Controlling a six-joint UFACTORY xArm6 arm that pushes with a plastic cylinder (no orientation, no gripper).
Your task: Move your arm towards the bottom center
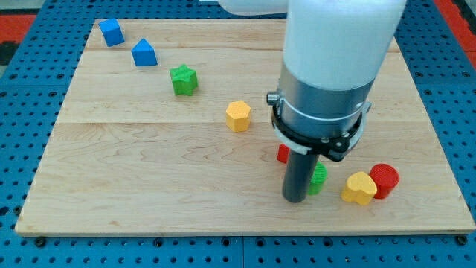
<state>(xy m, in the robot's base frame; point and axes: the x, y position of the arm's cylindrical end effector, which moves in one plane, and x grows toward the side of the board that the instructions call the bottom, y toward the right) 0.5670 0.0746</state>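
Your arm (327,67) has no pincer to report; my tip (295,199) sits low on the pale wooden desk (149,186), right of centre, touching or just beside a small green block (319,179), with a mostly hidden red block (282,154) just above.

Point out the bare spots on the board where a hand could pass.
Free: the view's whole bottom left, below the blue blocks, green star and yellow hexagon. Crowded: around my tip, where green, red, yellow and red cylinder cluster.
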